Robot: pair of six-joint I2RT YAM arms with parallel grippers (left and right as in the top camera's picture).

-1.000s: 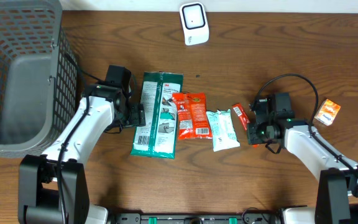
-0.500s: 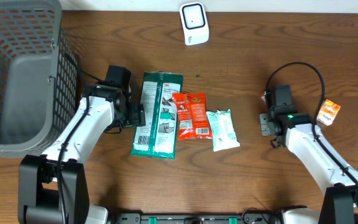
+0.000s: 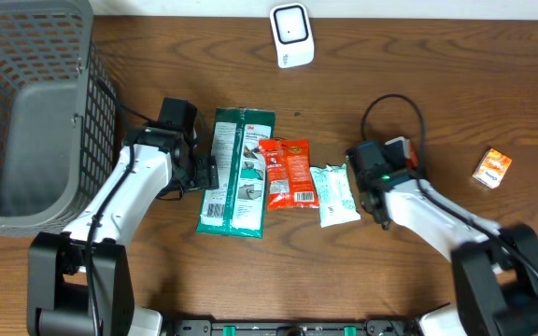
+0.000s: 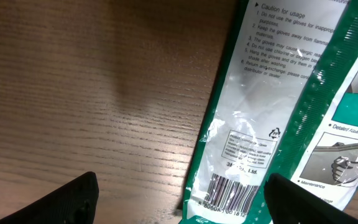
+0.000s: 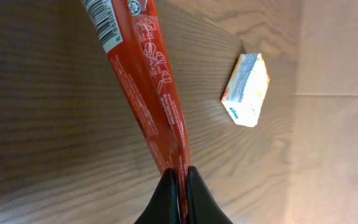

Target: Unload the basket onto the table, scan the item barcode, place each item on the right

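My right gripper (image 5: 180,186) is shut on the end of a thin red packet (image 5: 145,81), which hangs clear of the table. A barcode (image 5: 101,22) shows at the packet's far end. From overhead the packet (image 3: 399,145) peeks out beside the right wrist, right of the row of items. The white scanner (image 3: 290,35) stands at the table's back edge. My left gripper (image 4: 182,202) is open over the lower left corner of a green glove pack (image 4: 272,112), its barcode (image 4: 232,193) between the fingers.
An orange snack pack (image 3: 286,174) and a white-teal wipes pack (image 3: 336,194) lie beside the green pack (image 3: 236,173). A small orange box (image 3: 491,169) sits at the right. A grey basket (image 3: 26,112) fills the left side.
The right gripper has lifted the red packet off the table, swung right, then come back left with its wrist turned. The left arm has not moved.
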